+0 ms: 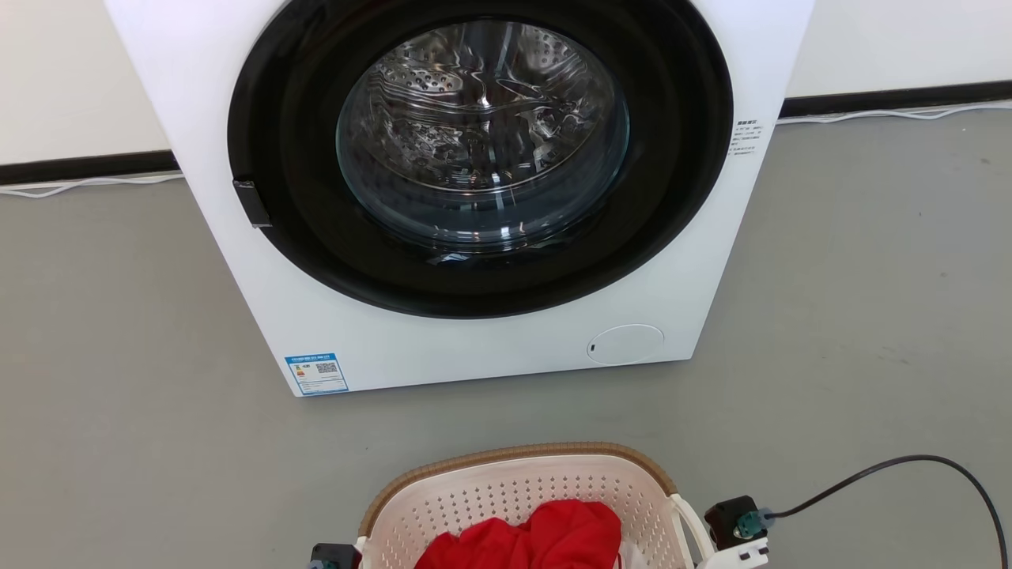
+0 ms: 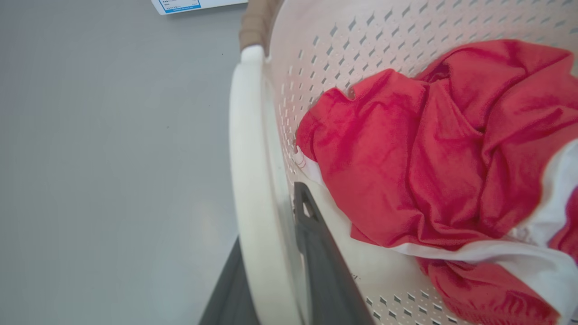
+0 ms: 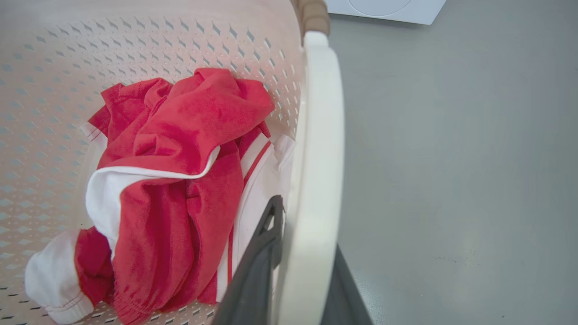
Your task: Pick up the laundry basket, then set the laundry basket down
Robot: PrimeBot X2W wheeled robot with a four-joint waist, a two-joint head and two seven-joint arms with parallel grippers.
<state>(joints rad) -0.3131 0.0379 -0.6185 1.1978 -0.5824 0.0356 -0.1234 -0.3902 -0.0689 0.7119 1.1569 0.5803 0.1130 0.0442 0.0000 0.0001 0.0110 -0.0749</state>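
now laundry basket point(image 1: 514, 490) before washing machine point(image 1: 474, 356): likely stiff, light plastic; left gripper point(image 2: 271, 257), right gripper point(image 3: 307, 257) each pinching loop handle point(image 2: 248, 135), best hold

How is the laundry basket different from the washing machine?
The laundry basket is much smaller than the washing machine. The laundry basket has holey cream walls and a brown rim; the washing machine has a smooth white front with a round glass door. The laundry basket holds red and white clothes; the washing machine's drum looks bare. Both are mostly pale.
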